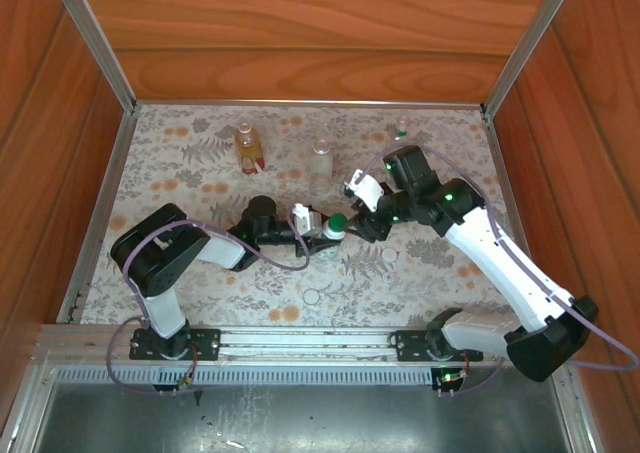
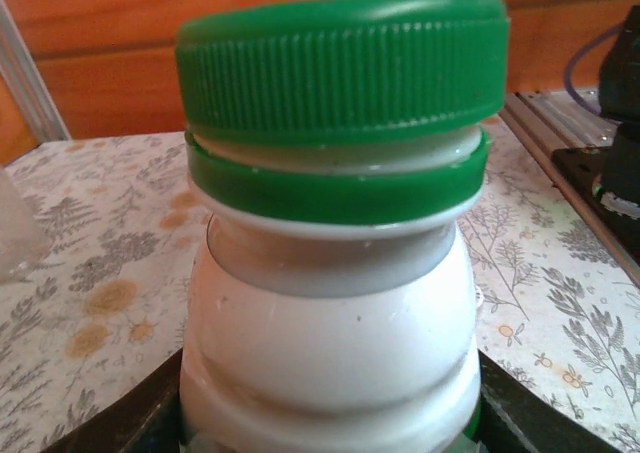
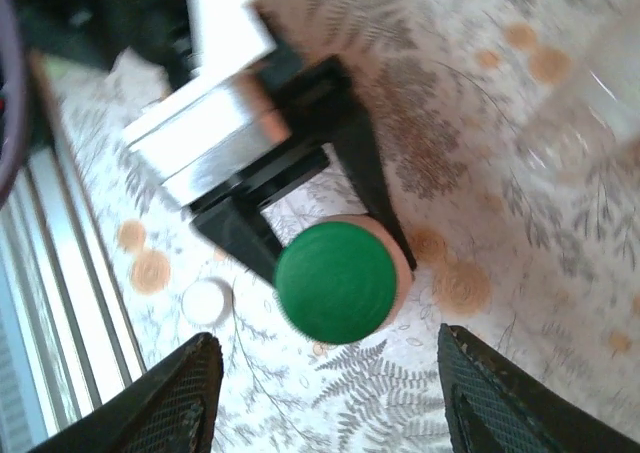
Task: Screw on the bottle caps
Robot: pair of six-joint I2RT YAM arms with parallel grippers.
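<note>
A white bottle (image 2: 330,343) stands upright at mid-table with my left gripper (image 2: 330,428) shut on its body; its dark fingers (image 2: 125,423) press both sides. A dark green cap (image 2: 340,68) sits on the bottle's neck, level, above a green ring. From above, the same cap (image 3: 335,281) lies just beyond the fingertips of my right gripper (image 3: 325,413), which is open and touches nothing. In the top view the left gripper (image 1: 322,225) and right gripper (image 1: 355,225) meet at the capped bottle (image 1: 338,223).
An amber bottle (image 1: 247,145), a clear bottle (image 1: 321,163) and a smaller clear bottle (image 1: 400,128) stand toward the back of the floral table (image 1: 200,273). A loose white cap (image 3: 207,301) lies on the cloth near the bottle. Wooden walls enclose the table.
</note>
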